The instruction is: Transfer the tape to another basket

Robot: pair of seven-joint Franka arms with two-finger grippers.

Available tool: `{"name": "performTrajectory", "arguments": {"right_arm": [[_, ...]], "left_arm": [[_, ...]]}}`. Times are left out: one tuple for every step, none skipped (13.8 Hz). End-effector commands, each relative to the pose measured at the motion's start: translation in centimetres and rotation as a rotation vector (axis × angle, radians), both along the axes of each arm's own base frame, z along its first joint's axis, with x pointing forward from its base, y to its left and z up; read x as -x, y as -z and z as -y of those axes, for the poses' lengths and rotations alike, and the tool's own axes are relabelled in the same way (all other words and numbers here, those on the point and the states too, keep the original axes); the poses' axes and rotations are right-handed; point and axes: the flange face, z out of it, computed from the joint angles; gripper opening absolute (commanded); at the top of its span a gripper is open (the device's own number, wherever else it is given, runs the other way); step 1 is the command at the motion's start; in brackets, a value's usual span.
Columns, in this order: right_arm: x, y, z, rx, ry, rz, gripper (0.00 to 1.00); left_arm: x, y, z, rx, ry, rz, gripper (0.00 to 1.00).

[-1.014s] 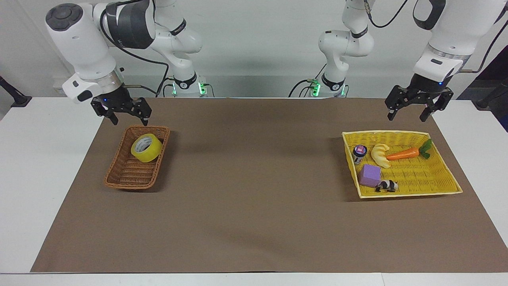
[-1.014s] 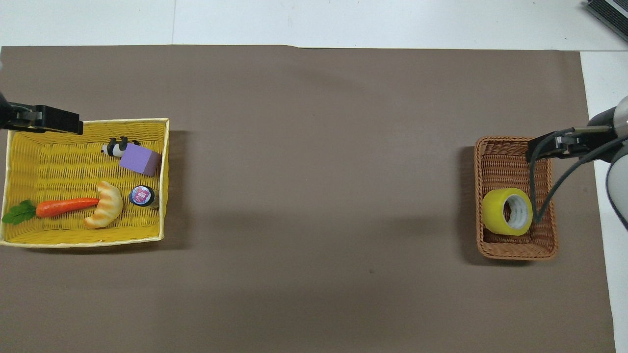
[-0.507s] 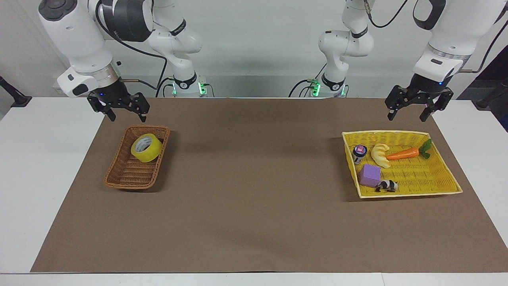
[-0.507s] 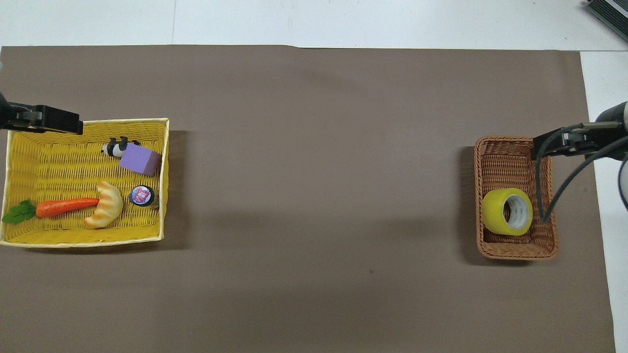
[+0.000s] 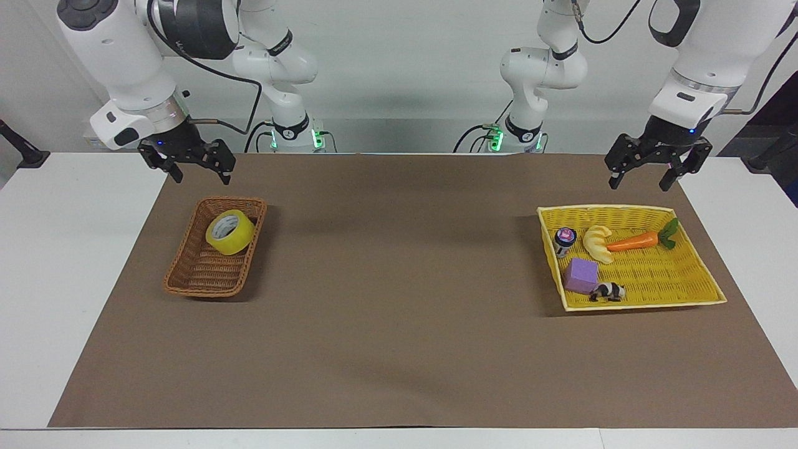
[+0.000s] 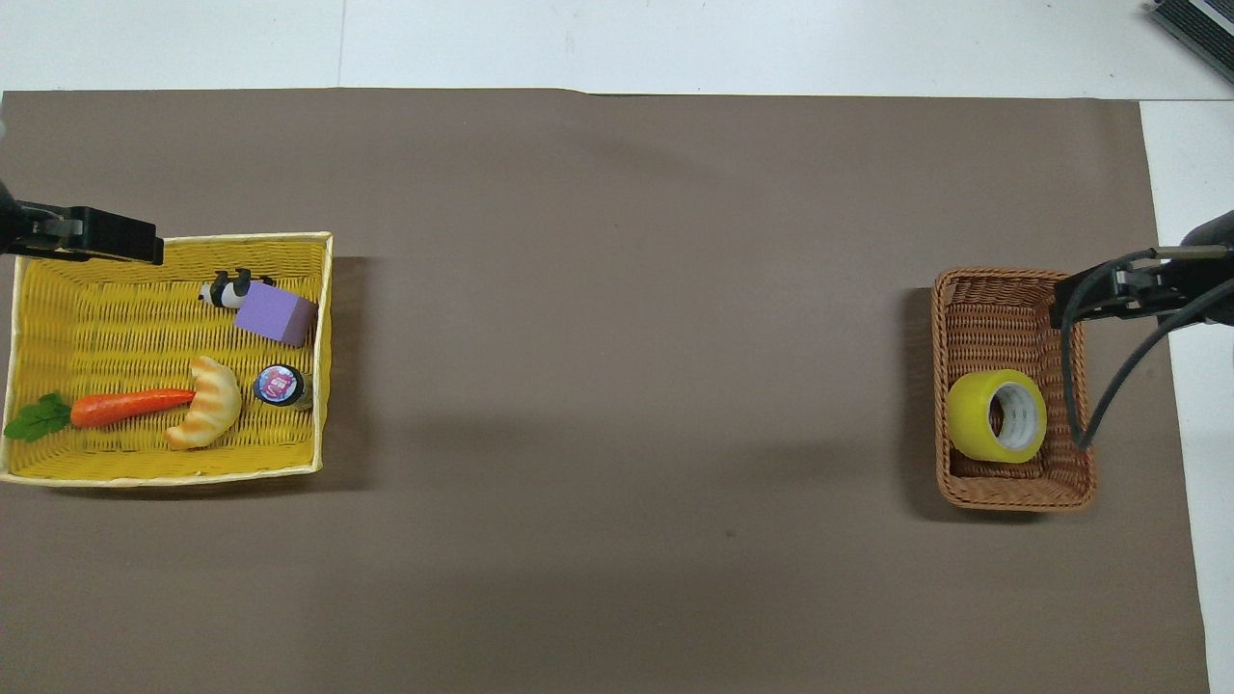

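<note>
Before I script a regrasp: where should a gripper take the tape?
The tape leans tilted in the brown basket, core hole facing up and outward. Come from above, one finger in the hole, one outside, pinching the upper wall; the basket's sides probably block side approaches.

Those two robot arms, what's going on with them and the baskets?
Nothing is being held now. The tape lies in the brown wicker basket, at the end nearer the robots. The right gripper hangs open in the air near the other end, touching nothing. The left gripper waits open above the table by the yellow basket, which holds a carrot, a croissant and a purple block.
</note>
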Motion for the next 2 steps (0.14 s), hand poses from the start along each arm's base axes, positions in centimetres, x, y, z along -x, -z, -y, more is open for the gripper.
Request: {"name": "performTrajectory", "arguments": {"right_arm": [[-0.31,-0.36,-0.13,-0.015,0.025,0.003,1.00],[-0.35,-0.27,-0.09,-0.012,0.025,0.002,1.00]], "left_arm": [[0.51,-0.32,-0.31,-0.008,-0.002,-0.006,1.00],[0.58,-0.29,-0.50,-0.008,-0.005,-0.011,1.00]]}}
